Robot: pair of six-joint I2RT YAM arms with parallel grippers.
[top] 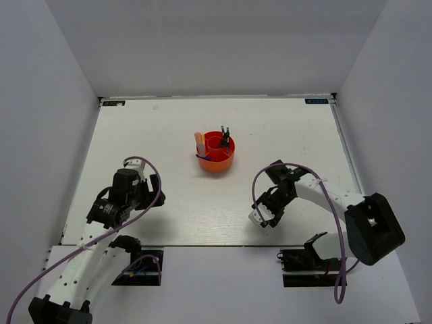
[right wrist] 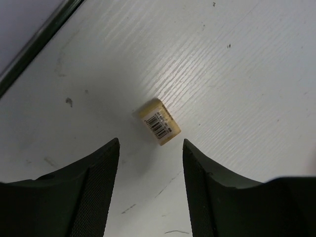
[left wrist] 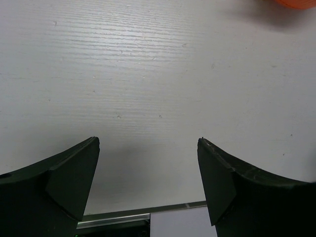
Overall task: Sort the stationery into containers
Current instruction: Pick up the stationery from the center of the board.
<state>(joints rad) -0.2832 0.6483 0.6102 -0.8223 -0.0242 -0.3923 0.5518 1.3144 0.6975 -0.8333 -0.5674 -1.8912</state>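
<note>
The orange tub (top: 217, 160) stands at the table's middle. It holds black-handled scissors (top: 225, 139), a whitish piece (top: 200, 142) and a blue pen (top: 203, 158). A tiny beige cube (right wrist: 159, 122) with a barcode label lies flat on the table, just beyond my right gripper's (right wrist: 150, 143) fingertips and touching neither of them. That gripper (top: 260, 217) is open, low over the near right of the table. My left gripper (left wrist: 148, 140) is wide open over bare table with nothing between its fingers. It hangs at the near left (top: 150, 189). A sliver of the tub (left wrist: 296, 3) shows at that view's top right.
The table's near edge (right wrist: 39, 44) runs close to the cube, and it also shows under the left gripper (left wrist: 143, 210). White walls enclose the table on three sides. Both arm bases sit on the near edge.
</note>
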